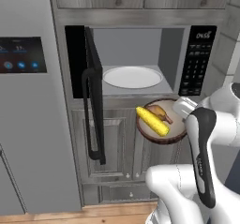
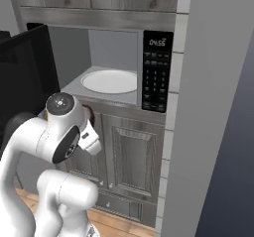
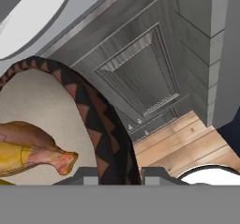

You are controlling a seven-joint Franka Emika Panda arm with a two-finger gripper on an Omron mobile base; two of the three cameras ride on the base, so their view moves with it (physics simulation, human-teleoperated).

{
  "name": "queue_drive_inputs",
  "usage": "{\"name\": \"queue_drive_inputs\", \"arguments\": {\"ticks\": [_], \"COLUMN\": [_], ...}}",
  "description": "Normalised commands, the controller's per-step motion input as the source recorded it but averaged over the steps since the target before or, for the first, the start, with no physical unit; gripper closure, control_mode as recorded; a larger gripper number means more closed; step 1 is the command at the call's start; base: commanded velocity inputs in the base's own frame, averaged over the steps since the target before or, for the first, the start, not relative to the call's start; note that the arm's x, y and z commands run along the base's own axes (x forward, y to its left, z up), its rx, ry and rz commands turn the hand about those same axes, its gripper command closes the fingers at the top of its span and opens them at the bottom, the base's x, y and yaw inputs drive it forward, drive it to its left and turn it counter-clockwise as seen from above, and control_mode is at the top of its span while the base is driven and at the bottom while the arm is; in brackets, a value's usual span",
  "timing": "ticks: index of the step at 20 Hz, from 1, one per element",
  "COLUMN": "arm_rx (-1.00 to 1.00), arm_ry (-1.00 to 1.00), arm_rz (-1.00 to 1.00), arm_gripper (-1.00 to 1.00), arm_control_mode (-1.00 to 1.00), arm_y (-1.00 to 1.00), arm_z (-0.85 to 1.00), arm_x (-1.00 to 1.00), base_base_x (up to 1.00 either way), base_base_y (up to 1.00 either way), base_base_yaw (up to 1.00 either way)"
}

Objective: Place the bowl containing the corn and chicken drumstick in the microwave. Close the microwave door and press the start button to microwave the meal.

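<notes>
The dark-brown bowl (image 1: 161, 133) hangs tilted in front of the cabinet door, just below the microwave's (image 1: 199, 59) open mouth. In it lie the yellow corn (image 1: 152, 121) and the brown chicken drumstick (image 1: 159, 111). My gripper (image 3: 121, 174) is shut on the bowl's patterned rim (image 3: 101, 120) at its right side, one finger inside and one outside. In the hand view the drumstick (image 3: 33, 148) lies against the pale inside of the bowl. The microwave door (image 1: 93, 78) stands swung out to the left, handle (image 1: 89, 120) towards me. The white turntable (image 1: 132, 77) is bare.
A grey fridge (image 1: 28, 138) with a lit screen (image 1: 21, 54) stands left of the open door. Grey cabinet doors (image 2: 134, 151) are below the microwave, and a tall grey panel (image 2: 218, 107) rises on the right. Wooden floor (image 3: 187, 138) lies below.
</notes>
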Motion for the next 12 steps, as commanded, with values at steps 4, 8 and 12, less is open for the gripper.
{"name": "queue_drive_inputs", "arguments": {"ticks": [4, 8, 12], "arm_rx": [0.0, 0.0, 0.0], "arm_ry": [-0.15, -0.16, -0.08], "arm_rz": [-0.16, -0.2, -0.22], "arm_gripper": [1.0, 1.0, 1.0], "arm_control_mode": [-1.0, -1.0, -1.0], "arm_y": [0.12, 0.17, 0.03], "arm_z": [0.21, 0.19, 0.18], "arm_x": [0.28, 0.33, 0.44], "base_base_x": [0.0, 0.0, 0.0], "base_base_y": [0.0, 0.0, 0.0], "base_base_yaw": [0.0, 0.0, 0.0]}}
